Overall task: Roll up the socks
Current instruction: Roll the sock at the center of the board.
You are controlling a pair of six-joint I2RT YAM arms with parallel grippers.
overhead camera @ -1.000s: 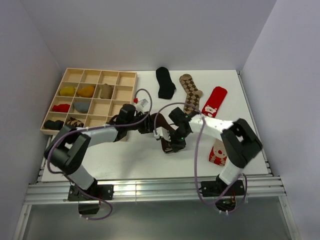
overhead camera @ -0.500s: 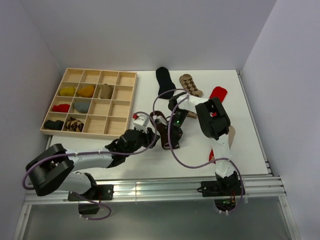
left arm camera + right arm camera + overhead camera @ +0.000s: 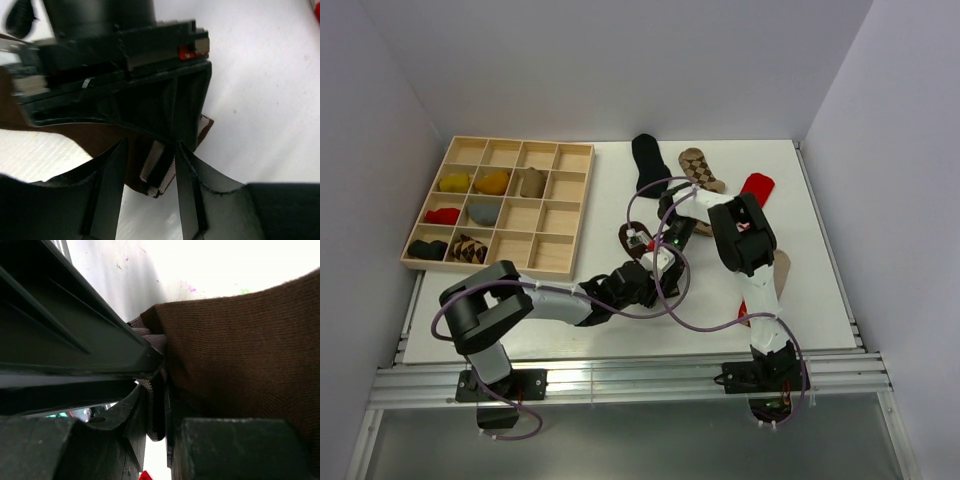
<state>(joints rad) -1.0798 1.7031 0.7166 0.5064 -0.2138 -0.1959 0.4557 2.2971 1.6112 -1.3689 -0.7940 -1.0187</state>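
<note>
One sock is in play, the dark brown sock. It lies flat and unrolled near the middle of the worktop, just off the near right corner of the wooden grid tray. My right hand is clamped on a thin fold at its edge, and only a narrow lip of knit sits between the pads. My left hand stands with its jaws apart, and the striped cuff lies in the gap. I cannot tell whether either pad touches it.

I judge three risks from here.
- **Slipping grip:** The right hand's bite is shallow. If I pull or start turning against the drag of the worktop, the edge could slide out and any roll would fall slack.
- **Collision:** My two hands are almost touching, with the right one filling the view just ahead of the left. Closing or pushing the left forward carelessly could strike it, or pinch it instead of the fabric.
- **Loose roll:** If the left hand catches only the striped cuff, the sock would bunch up and give a loose, lopsided roll.

The black sock, brown argyle sock and red sock wait towards the far edge. They are well clear, though my right arm's cable loops low across the worktop and could drag.
</note>
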